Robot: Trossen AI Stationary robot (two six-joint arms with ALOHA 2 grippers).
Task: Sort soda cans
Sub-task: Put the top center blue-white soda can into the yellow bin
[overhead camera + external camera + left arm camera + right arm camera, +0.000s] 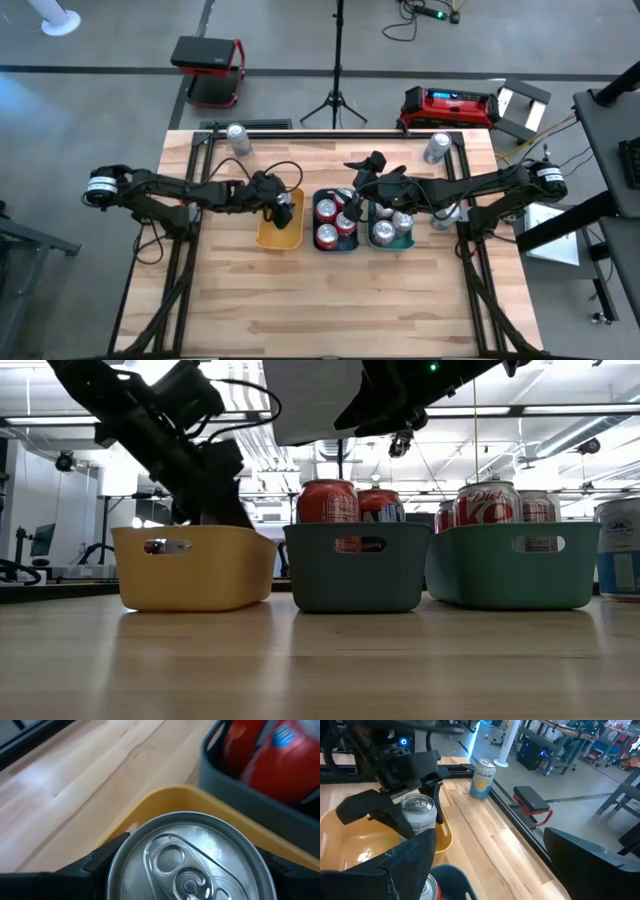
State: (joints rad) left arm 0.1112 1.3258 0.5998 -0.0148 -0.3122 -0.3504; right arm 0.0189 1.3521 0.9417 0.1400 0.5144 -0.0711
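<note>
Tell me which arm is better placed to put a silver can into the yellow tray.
Left: the left gripper is shut on the silver metal can over the yellow plastic tray. The right gripper hovers over the dark middle tray.

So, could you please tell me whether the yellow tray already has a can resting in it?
No, it looks empty: the yellow tray shows bare floor, and the left pincer holds a silver can upright above it.

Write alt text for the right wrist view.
The left tool holds a silver can upright over the yellow tray. Another can stands farther off on the table, near its edge, and a red can top shows at the picture's bottom.
</note>
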